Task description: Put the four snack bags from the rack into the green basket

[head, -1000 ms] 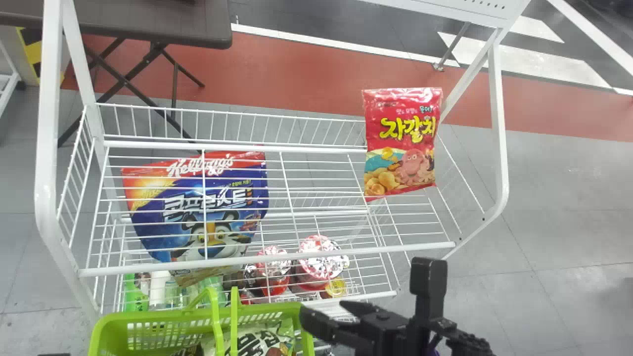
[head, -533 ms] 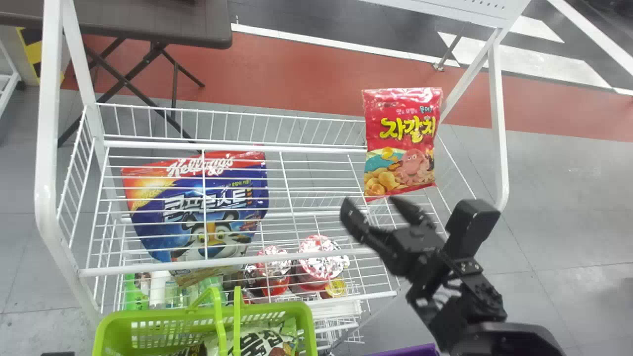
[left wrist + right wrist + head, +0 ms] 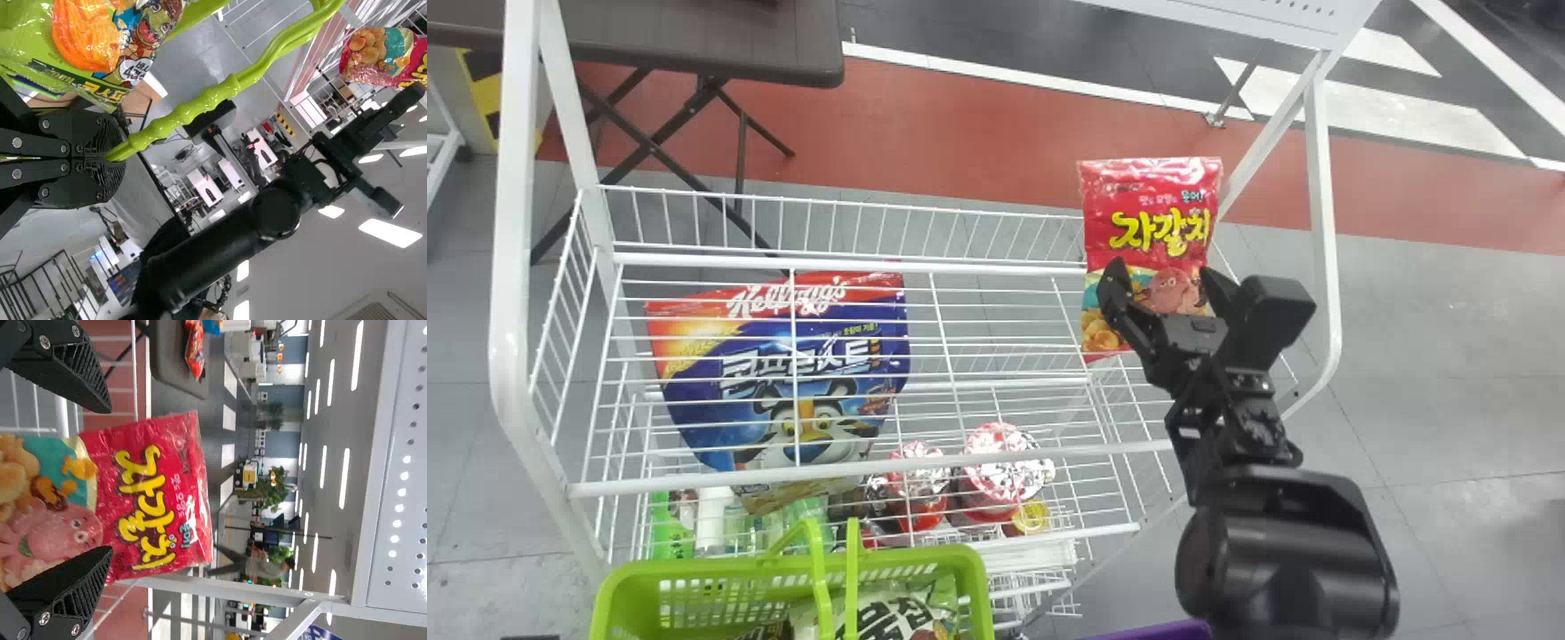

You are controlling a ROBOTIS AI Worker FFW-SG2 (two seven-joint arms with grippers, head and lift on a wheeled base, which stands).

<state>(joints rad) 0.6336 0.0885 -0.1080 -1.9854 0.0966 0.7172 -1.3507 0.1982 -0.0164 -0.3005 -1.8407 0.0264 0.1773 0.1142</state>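
- The right pincer [image 3: 1165, 274] is in front of the lower half of the red snack bag with yellow lettering [image 3: 1152, 200], its two black fingers spread wide, one toward each side edge of the bag, without a grip on it.
- That red bag stands upright at the right end of the white wire rack [image 3: 854, 265], its top edge reaching above the back rail and its printed front facing the robot.
- In the left wrist view, the left pincer [image 3: 110, 159] is shut tight on the ribbed light-green plastic handle [image 3: 200, 103].
- The light-green plastic basket with slotted sides [image 3: 769, 565] is in front of the rack, toward its left end.
- Inside the basket lies a green-and-white snack bag with dark lettering [image 3: 903, 615]; the left wrist view gives a glossy green bag with an orange picture [image 3: 87, 33] near the left pincer.
- Behind the rack's wires, on the left, is a large blue-and-red cereal bag with a cartoon tiger [image 3: 809, 356].
- Lower down, right of it, are round red containers with shiny tops [image 3: 1005, 462].
- A dark brown tabletop on folding legs [image 3: 703, 44] is beyond the rack at the left.
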